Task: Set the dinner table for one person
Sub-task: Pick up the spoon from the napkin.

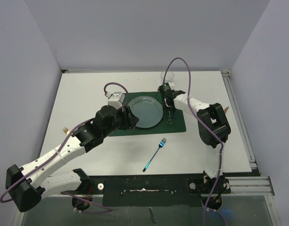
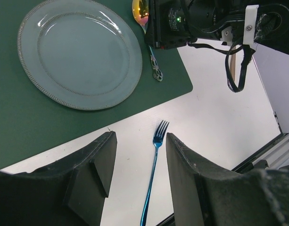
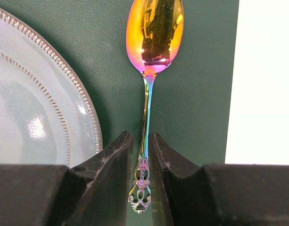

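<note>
Jaws of your right gripper (image 3: pixel 141 139) are part open around the slim handle of a rainbow-tinted spoon (image 3: pixel 155 33), 1 black finger on each side, just above the ornate end. The spoon lies flat on the dark green placemat (image 3: pixel 201 70) with its bowl pointing away from the gripper. It sits just beside the right rim of the plate (image 3: pixel 31 117), with a strip of green showing between them.

Your left gripper (image 2: pixel 137 141) has its 2 fingers spread wide with nothing between them. From above, you can see it hanging by the near left rim of the plate, over the placemat's near edge. The plate is pale blue-grey with a beaded rim and rests on the middle of the placemat with nothing on it.

Look past the placemat's near edge and you find a blue fork (image 1: pixel 155 154) lying on the bare white dinner table (image 1: pixel 87 94). It is apart from the mat, with its tines toward the mat and its handle angled back to the near left. A clear glass (image 1: pixel 168 75) stands on the table just beyond the placemat's far right corner.

The dinner table spreads under all of this. The placemat lies around its middle, and a metal rail runs along its right edge.
</note>
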